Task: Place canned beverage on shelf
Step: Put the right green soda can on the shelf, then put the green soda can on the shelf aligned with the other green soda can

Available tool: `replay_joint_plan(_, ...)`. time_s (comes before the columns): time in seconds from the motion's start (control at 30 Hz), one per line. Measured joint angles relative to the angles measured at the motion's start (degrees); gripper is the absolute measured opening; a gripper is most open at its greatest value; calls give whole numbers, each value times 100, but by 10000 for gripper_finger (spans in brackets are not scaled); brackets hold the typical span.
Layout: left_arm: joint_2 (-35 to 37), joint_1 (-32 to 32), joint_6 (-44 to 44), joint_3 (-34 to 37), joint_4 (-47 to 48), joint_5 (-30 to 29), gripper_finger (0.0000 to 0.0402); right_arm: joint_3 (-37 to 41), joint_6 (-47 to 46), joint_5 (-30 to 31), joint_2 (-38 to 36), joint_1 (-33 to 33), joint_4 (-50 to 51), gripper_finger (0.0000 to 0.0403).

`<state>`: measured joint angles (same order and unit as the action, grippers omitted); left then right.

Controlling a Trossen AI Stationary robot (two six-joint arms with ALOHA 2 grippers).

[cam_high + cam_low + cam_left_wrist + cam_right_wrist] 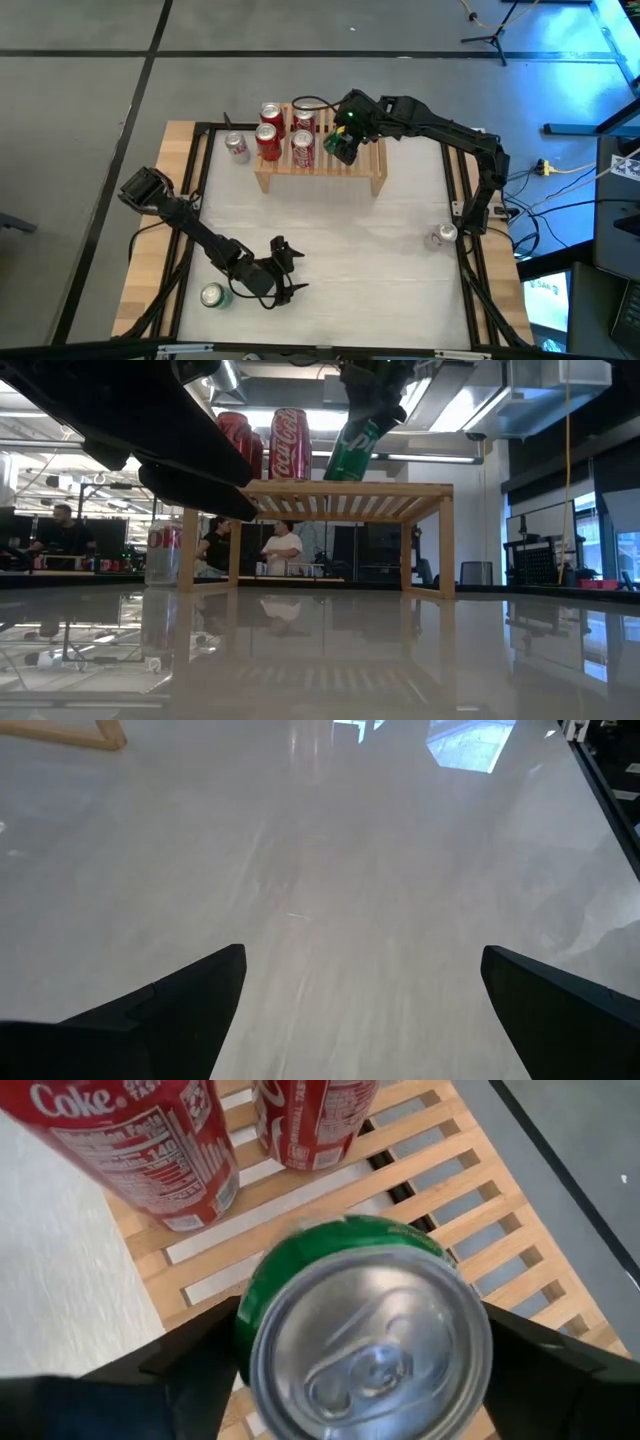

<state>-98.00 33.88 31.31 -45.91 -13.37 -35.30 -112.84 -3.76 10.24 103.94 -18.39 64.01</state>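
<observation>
The pale wooden shelf (350, 172) stands at the table's far side, with several red cans (272, 128) upright on the left half of its slatted top (470, 1210). My right gripper (343, 140) is above the shelf's middle, opening around a green can (352, 448) just right of the red cans (290, 445). My left gripper (285, 270) hovers open low over bare table near the front left, its fingers (190, 1010) wide apart with nothing between them. My right gripper has the green can's side wall just below its top rim (245, 1335) between its two fingers (190, 1370). They slant down from above and from the table's right. The can tilts, top toward the gripper, with its lower end (338, 477) at the slatted top.
A red-and-silver can (236, 147) stands on the table left of the shelf. A green can (212, 295) sits near the front left beside my left arm, and a silver can (441, 236) at the right edge. The shelf's right half (372, 160) is bare. People sit beyond the table (282, 548).
</observation>
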Motion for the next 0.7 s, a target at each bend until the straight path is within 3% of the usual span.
replay_joint_plan(0.27, 0, -1, 0, 0, 1, 1, 394, 0, 108, 29, 0, -2, -308, 390)
replay_joint_plan(0.57, 0, -1, -29, 0, 1, 3, 394, 0, 277, 16, 32, 4, -437, 387)
replay_joint_plan(0.7, -2, 1, 21, 0, -51, 8, 394, -278, 279, -79, -4, 81, 60, 386)
